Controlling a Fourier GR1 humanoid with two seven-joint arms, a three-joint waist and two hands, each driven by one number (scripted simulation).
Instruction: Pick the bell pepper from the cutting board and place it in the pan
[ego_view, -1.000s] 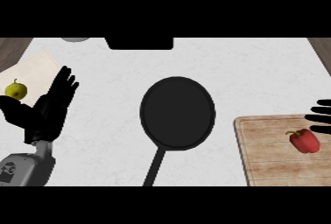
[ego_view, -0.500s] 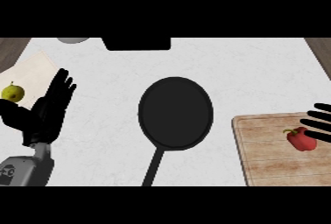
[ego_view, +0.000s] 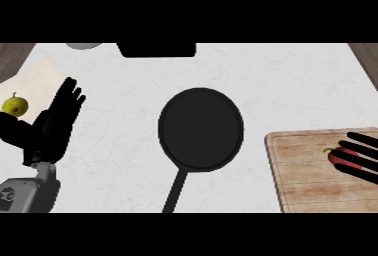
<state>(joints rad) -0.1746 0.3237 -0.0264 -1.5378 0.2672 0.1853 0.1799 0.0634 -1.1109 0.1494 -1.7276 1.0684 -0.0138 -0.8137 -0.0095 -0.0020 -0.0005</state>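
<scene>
White, faintly marbled counter fills most of what I can see, with strips of darker wood showing at the far left and far right corners. Dead centre sits a black pan, its round bowl holding nothing at all, its long handle running toward the near edge. Over on the right lies a pale wooden cutting board, and on it, close to its right end, rests the bell pepper. Only a sliver of the pepper shows: glossy red skin and a small yellowish-green stem at its far end, the rest covered by the right hand. That hand comes in from the right edge with its black fingers spread out fairly straight across the pepper; whether they actually touch it I cannot tell, and they are not curled round it.

On the left the left hand stands open, fingers straight and pointing away, holding nothing. Just beside it, further left, a yellow-green fruit sits on a light board. At the far edge are a black block and a pale grey round thing, partly cut off.
</scene>
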